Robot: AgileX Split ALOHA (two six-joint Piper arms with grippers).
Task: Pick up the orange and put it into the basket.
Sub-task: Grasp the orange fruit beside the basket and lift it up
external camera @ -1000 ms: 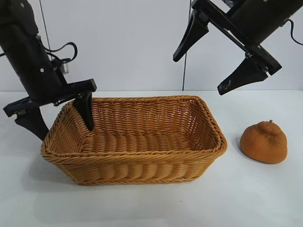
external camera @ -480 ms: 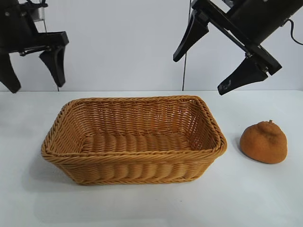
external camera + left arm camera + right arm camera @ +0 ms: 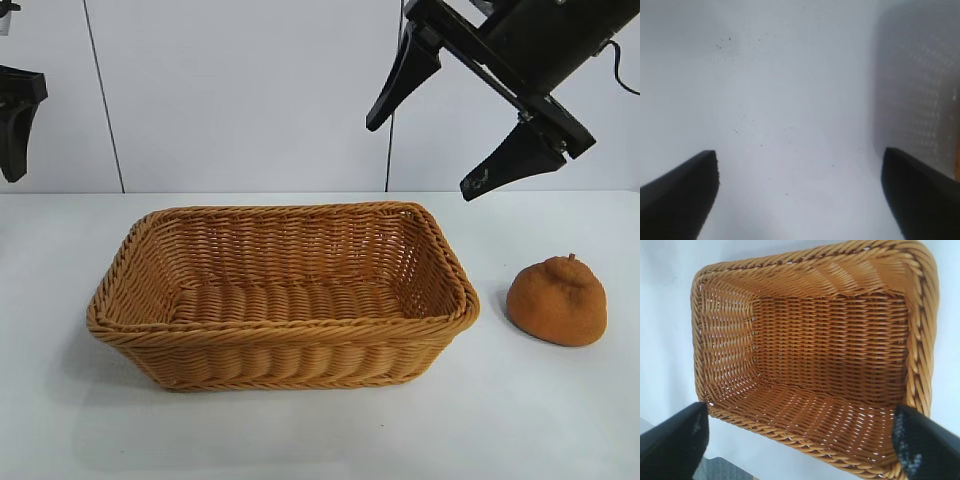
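Orange (image 3: 557, 301) sits on the white table (image 3: 300, 440), off the basket's right end, apart from the basket (image 3: 283, 296) and touched by neither gripper. Basket holds nothing; its braided rim and sloping wicker walls stand between the fruit and the basket floor.

Right gripper (image 3: 430, 145) hangs high above the basket's right end, released, its 2 black fingers (image 3: 405, 75) spread wide, 1 toward the basket's middle and 1 toward the orange side. Nothing between them. Right wrist view looks straight down into the basket (image 3: 810, 360), both fingertips (image 3: 675, 445) framing the near rim; orange does not appear there.

Left gripper (image 3: 800, 195) is far out at the exterior view's left edge, high above the table, mostly cut off by the frame; only 1 dark finger (image 3: 15, 135) shows there. Left wrist view shows its 2 fingers wide apart over bare table, empty. A blurred greyish patch beside 1 finger cannot be made out.
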